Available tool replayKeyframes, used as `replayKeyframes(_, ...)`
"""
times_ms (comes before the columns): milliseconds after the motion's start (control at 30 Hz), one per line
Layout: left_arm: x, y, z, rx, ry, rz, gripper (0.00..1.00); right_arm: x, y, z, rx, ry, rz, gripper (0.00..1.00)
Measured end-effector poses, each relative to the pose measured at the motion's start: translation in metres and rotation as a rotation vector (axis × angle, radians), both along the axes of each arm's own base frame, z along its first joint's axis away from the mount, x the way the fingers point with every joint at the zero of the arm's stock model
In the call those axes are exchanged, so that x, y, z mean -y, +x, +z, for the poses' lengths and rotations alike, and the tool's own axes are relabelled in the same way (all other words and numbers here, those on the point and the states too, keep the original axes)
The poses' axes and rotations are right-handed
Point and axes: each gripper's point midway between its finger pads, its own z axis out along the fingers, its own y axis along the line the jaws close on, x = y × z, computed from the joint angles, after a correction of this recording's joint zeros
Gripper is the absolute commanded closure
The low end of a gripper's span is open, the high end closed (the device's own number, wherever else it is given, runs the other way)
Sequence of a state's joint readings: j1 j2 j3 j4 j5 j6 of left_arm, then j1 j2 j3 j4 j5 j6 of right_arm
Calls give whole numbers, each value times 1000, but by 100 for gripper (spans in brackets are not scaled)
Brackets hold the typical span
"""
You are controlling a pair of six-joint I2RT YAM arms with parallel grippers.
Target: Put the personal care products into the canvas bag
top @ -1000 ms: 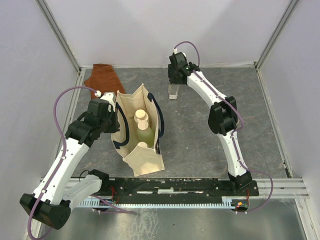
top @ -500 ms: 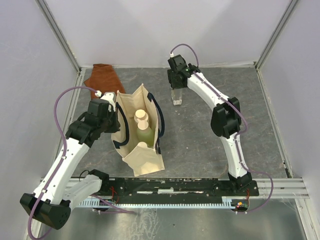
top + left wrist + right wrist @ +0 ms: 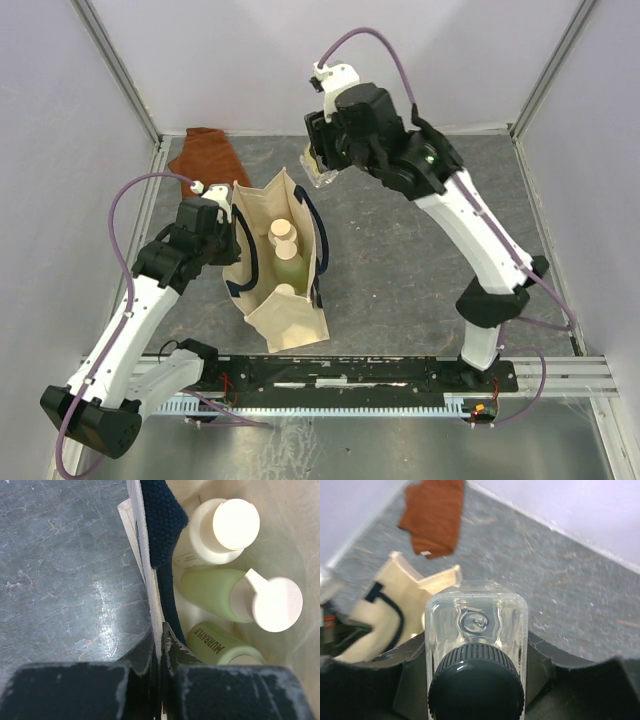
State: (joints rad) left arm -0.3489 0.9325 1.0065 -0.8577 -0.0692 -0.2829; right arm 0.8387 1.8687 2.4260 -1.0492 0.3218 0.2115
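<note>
Three bottles [image 3: 220,592] sit in the canvas bag [image 3: 290,325], its rim pinched by the left gripper [image 3: 160,642]; the last, the clear bottle [image 3: 476,622], hangs clamped in the right gripper [image 3: 324,162].

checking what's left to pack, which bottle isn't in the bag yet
The slim clear bottle, held by the right gripper; the cream bottle and two green bottles are inside the canvas bag.

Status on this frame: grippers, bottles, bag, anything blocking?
Left gripper shut on canvas bag rim. Right gripper shut on clear bottle, aloft by bag's far end. Cream bottle, two green bottles inside. Rust cloth aside, not blocking.
</note>
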Motion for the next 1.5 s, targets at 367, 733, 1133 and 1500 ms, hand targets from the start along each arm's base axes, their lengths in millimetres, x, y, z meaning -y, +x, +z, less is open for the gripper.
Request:
replayKeyframes(367, 2, 2, -2, 4, -5, -3, 97, -17, -50, 45, 48, 132, 99, 100)
replayKeyframes(733, 6, 1, -1, 3, -22, -19, 97, -106, -78, -46, -133, 104, 195, 100)
replayKeyframes(1133, 3, -5, 1, 2, -20, -16, 97, -153, -95, -77, -152, 137, 159, 100)
replayKeyframes(1500, 0, -10, 8, 7, -16, -12, 97, -154, -90, -116, -175, 77, 50, 100)
